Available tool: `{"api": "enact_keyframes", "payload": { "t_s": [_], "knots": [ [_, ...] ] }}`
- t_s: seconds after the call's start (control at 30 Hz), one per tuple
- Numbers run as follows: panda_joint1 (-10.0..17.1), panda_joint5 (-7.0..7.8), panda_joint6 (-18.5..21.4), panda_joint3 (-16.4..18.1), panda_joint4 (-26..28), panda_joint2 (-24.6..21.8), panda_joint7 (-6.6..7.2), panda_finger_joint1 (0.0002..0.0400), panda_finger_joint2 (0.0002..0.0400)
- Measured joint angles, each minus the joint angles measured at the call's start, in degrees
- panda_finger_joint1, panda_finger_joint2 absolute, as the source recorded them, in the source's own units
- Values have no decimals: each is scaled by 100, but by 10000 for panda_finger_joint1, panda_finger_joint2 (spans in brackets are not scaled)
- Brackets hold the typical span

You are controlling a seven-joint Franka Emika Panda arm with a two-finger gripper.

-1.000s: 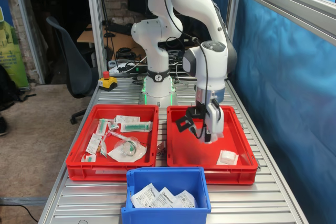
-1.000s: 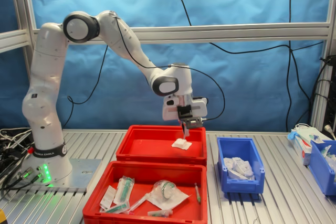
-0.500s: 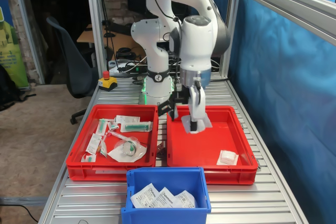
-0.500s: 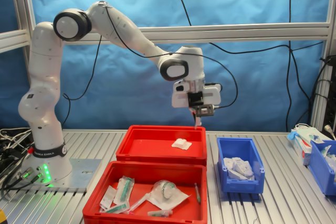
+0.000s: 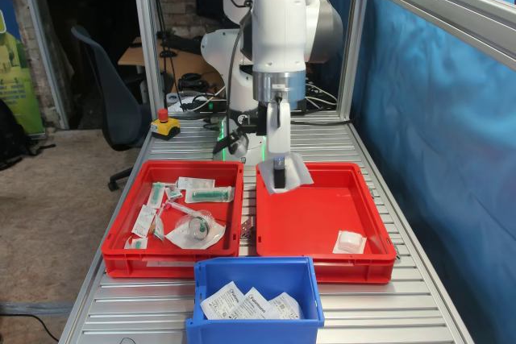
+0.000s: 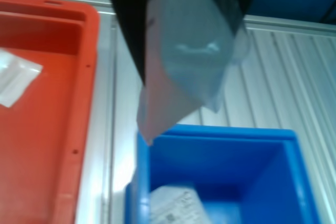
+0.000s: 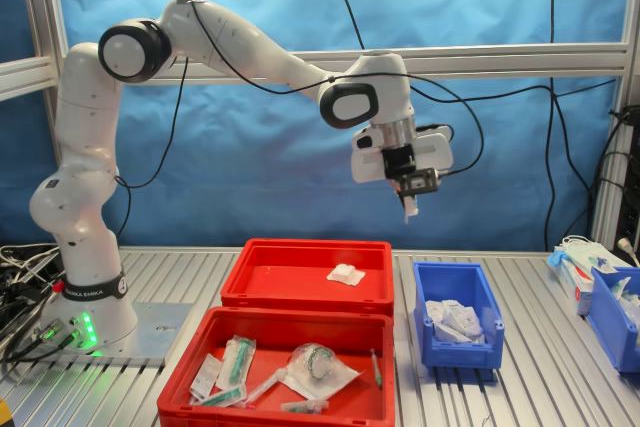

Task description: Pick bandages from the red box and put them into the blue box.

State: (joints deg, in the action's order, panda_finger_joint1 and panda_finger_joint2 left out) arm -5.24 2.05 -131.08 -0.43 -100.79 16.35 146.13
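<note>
My gripper point(image 7: 409, 197) hangs high in the air, shut on a bandage point(image 7: 408, 210), a flat whitish packet that dangles from the fingers. In the first exterior view the gripper point(image 5: 278, 168) and its bandage point(image 5: 287, 175) show over the far rim of the red box point(image 5: 306, 219). The wrist view shows the held bandage point(image 6: 184, 61) above the gap between the red box point(image 6: 47, 129) and the blue box point(image 6: 226, 166). One bandage point(image 5: 350, 241) lies in the red box. The blue box point(image 5: 256, 275) holds several bandages point(image 5: 250, 304).
A second red tray point(image 5: 121, 239) with syringes and tubing packs stands beside the red box. At the second exterior view's right are another blue bin point(image 7: 612, 322) and a white pack point(image 7: 580, 262). Aluminium posts point(image 5: 143, 54) frame the table; an emergency stop point(image 5: 164, 125) sits behind.
The arm has risen out of the red box with the bandage and swung toward the blue box, to the second exterior view's right. The other bandage has stayed put.
</note>
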Motion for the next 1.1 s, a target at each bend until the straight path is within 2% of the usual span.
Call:
{"api": "enact_keyframes", "payload": {
  "t_s": [0.3,0.83,1.1],
  "knots": [
    [132,0,34,-2,737,530,0,60,60],
    [146,0,63,-92,1761,1556,0,60,60],
    [147,0,64,-159,2040,1866,0,60,60]
  ]
}}
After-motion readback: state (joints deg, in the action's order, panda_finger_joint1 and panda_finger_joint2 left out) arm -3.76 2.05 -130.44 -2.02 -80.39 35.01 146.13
